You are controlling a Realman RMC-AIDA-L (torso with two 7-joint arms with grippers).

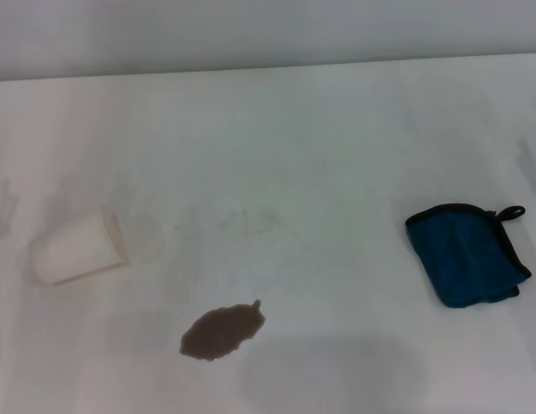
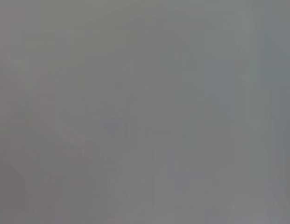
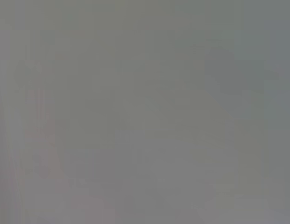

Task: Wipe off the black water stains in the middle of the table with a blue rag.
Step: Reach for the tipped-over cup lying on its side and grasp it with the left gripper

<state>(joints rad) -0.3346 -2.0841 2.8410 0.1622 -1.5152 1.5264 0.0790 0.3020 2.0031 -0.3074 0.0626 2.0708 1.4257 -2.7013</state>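
1. the rag (image 1: 468,255) lies folded on the table (image 1: 337,138), over on my right side, with its black loop at the far right corner. the stain (image 1: 222,333) sits near the front edge, left of centre, well apart from the rag.
2. neither gripper shows in the head view, and both wrist views give only a flat grey blank, so i cannot tell whether either set of fingers is open or closed.
3. i judge the rag light, soft and floppy; it will sag and may unfold when lifted. i would pinch through the thick folded body near the middle, not the thin loop or the edging.
4. the stain looks wet and thin, so i expect it to smear outward unless the cloth is pressed flat and drawn across it.
5. a cup (image 1: 80,249) lies tipped on its side to the left, near the stain; light, easily knocked and rolled.
6. room is good: bare tabletop between rag and stain, a straight slide leftward. the rag sits close to the right border of the view, so i would approach from the inside.
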